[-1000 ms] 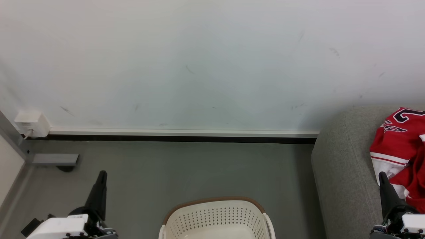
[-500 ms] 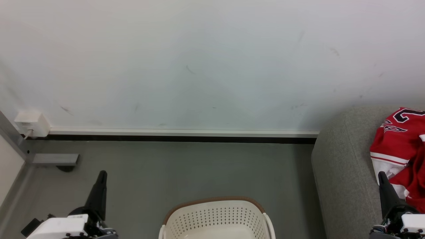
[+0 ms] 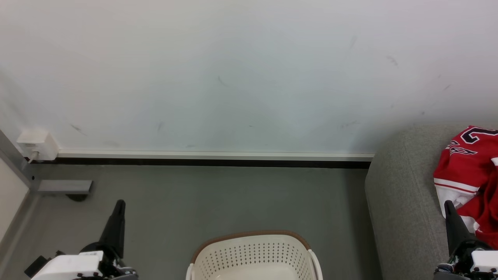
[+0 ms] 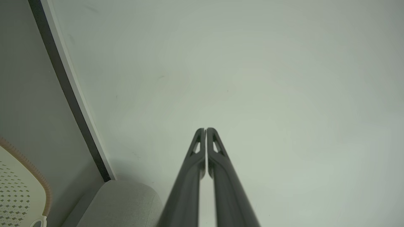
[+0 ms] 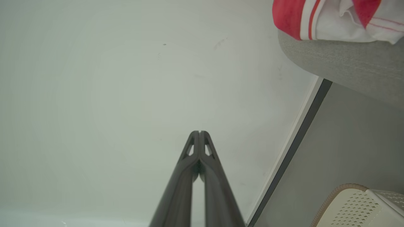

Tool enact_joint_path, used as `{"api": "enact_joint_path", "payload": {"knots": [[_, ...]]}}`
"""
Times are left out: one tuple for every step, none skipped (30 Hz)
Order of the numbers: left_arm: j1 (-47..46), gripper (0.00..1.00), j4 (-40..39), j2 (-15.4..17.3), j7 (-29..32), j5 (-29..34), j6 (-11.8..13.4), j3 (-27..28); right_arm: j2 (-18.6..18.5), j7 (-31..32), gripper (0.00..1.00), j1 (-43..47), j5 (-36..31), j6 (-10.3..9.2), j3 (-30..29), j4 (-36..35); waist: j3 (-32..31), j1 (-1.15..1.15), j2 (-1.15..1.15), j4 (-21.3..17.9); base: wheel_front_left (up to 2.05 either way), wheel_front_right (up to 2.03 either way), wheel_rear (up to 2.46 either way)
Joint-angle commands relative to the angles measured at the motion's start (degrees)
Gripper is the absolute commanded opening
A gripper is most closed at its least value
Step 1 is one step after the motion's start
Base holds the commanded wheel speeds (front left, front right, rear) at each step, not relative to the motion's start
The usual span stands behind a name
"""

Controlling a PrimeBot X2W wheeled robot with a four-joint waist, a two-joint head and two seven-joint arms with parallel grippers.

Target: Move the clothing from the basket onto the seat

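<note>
Both hands are closed tight and empty: left hand [image 3: 119,204] at seven o'clock, right hand [image 3: 447,204] at four. The clothing [image 3: 465,163] lies on the seat [image 3: 400,194] at three; the basket [image 3: 253,249] at six shows no cloth. Swinging the right hand could drag the clothing off.

one basket [image 3: 253,251], bottom centre. one seat [image 3: 400,202], right edge, bearing one heap of clothing [image 3: 465,163]; its garments cannot be counted. two grippers: left gripper [image 3: 119,205] lower left, right gripper [image 3: 448,205] lower right. one wall box [image 3: 37,144], mid left.
</note>
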Motion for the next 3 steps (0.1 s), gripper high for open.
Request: {"api": "enact_joint_path", "payload": {"knots": [[-0.31,0.00,-0.04,0.11,0.21,-0.73,0.01,0.17,-0.38,-0.33,0.00,-0.10,0.69,-0.12,0.19,-0.17,0.00,0.00,0.00,0.00,0.00,0.00,0.00],[-0.31,0.00,-0.04,0.11,0.21,-0.73,0.01,0.17,-0.45,-0.41,0.00,-0.09,0.80,-0.12,0.28,-0.19,0.00,0.00,0.00,0.00,0.00,0.00,0.00],[-0.31,0.00,-0.04,0.11,0.21,-0.73,0.01,0.17,-0.54,-0.38,0.00,-0.09,0.89,-0.12,0.34,-0.20,0.00,0.00,0.00,0.00,0.00,0.00,0.00]]}}
